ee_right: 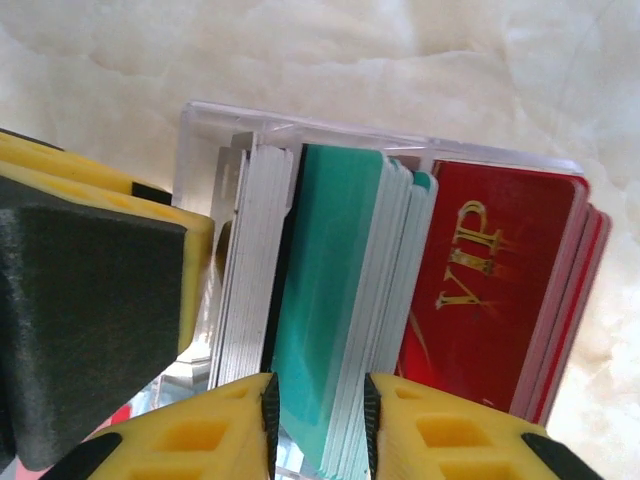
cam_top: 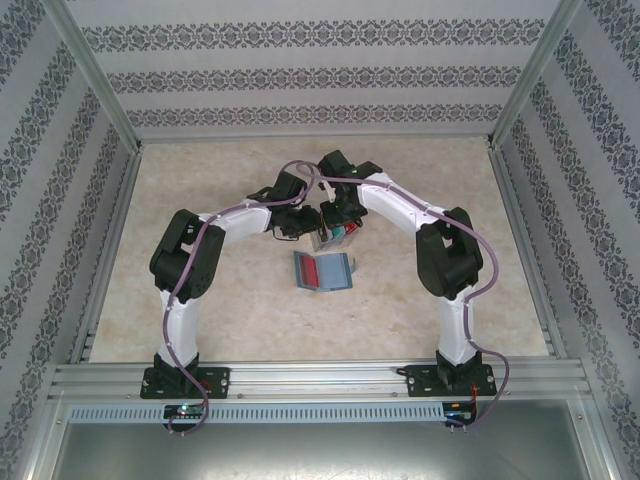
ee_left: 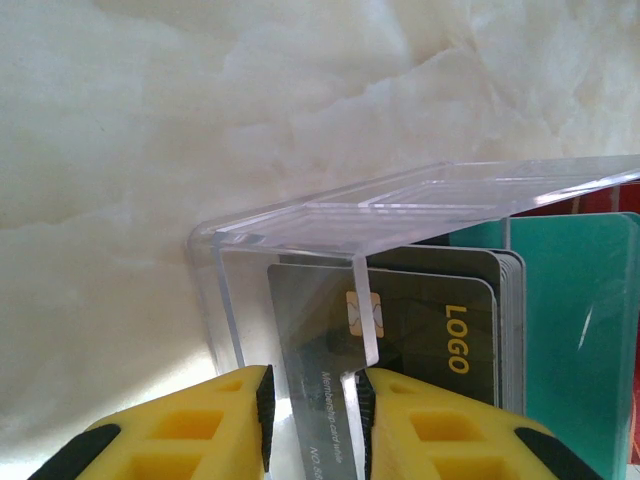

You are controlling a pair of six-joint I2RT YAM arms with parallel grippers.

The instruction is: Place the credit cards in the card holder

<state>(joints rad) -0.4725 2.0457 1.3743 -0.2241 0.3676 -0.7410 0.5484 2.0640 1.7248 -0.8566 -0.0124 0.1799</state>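
From my station I see a pale marbled tabletop (cam_top: 260, 325), damask-patterned wall panels (cam_top: 300, 40), aluminium frame rails (cam_top: 320, 376), and soft even light.

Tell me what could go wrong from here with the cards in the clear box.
The right gripper may pinch several teal cards at once, so more than one may lift out together. The red cards lean against that stack and could get dragged out too. The left gripper holds the clear box at one end; if cards jam, the box may tilt or slide.
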